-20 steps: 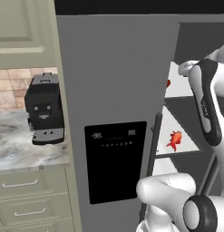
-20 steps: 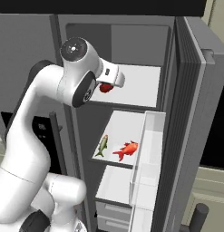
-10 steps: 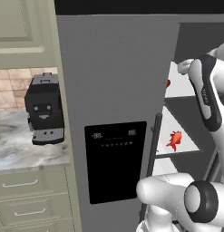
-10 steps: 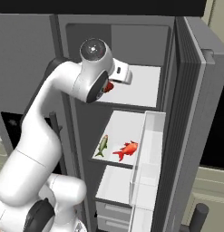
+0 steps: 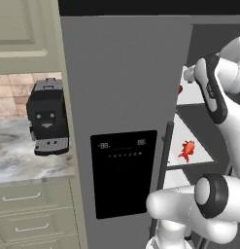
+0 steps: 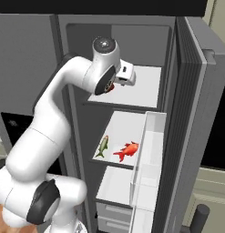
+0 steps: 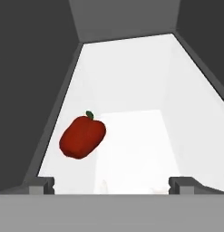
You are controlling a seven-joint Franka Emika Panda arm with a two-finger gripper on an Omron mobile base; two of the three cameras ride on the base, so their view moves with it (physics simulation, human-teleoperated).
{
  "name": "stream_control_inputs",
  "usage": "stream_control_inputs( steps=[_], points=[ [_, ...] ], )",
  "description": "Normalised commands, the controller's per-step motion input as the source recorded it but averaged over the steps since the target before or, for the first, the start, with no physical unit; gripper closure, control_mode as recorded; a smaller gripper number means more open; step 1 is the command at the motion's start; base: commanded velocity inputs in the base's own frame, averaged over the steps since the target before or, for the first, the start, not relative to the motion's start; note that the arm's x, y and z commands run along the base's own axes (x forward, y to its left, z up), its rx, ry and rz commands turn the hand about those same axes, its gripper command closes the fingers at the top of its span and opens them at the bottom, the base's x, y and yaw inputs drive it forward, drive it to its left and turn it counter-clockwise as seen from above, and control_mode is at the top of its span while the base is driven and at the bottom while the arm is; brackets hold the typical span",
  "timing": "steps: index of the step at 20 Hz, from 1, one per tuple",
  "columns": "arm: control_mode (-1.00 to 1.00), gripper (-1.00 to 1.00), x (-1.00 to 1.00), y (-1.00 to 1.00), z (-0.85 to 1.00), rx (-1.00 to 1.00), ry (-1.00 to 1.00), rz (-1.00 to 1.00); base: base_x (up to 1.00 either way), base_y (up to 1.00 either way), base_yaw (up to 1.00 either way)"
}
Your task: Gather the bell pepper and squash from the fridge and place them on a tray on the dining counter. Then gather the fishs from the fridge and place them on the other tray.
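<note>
arm: rises from the base, bends at the elbow, reaches forward at upper-shelf height
wrist: tilted steeply down
gripper (image 7: 111, 183): jaws spread wide, nothing between them

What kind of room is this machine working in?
It looks like a home kitchen, computer-rendered. A tall grey two-door fridge stands open with a red bell pepper on a shelf, and a black coffee machine sits on a marble worktop.

We see a black coffee machine (image 5: 47, 118) standing on a marble worktop (image 5: 14, 160). Below the coffee machine run pale green drawers (image 5: 31, 214); behind it is a tan tiled wall (image 5: 14, 95), and above it a pale green cupboard (image 5: 22, 34).
</note>
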Motion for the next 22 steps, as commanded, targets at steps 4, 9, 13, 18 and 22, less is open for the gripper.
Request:
stream_control_inputs(
  steps=[4, 9, 13, 18, 22],
  points=[
    [-1.00, -1.00, 0.38, 0.00, -0.15, 0.00, 0.12, 0.00, 0.00, 0.00, 0.00],
    [-1.00, -1.00, 0.29, 0.00, -0.21, 0.00, 0.04, 0.01, 0.00, 0.00, 0.00],
    [-1.00, -1.00, 0.27, 0.00, -0.21, 0.00, 0.01, 0.00, 0.00, 0.00, 0.00],
    [-1.00, -1.00, 0.42, 0.00, -0.08, 0.00, 0.00, 0.03, 0.00, 0.00, 0.00],
    [-1.00, -1.00, 0.44, 0.00, -0.12, 0.00, 0.00, 0.03, 0.00, 0.00, 0.00]
  ],
)
